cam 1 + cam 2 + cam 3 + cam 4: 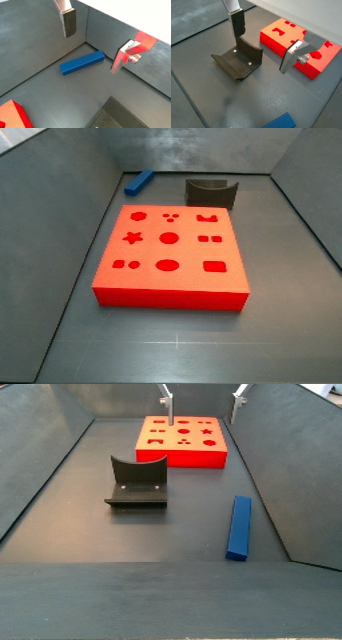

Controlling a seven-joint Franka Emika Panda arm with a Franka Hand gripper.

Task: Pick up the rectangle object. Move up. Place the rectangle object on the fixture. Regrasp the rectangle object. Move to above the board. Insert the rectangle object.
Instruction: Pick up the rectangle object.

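Gripper (201, 398) high over the floor, jaws wide, empty

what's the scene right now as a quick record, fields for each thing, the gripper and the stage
blue bar: lying flat on the floor, close along a side wall, not held
fixture: upright on the floor, near the board, nothing on it
red board: flat on the floor, shaped holes all empty
gripper: raised above the floor, open, nothing between the fingers
contact: gripper touches nothing
stage: pick-up not yet done
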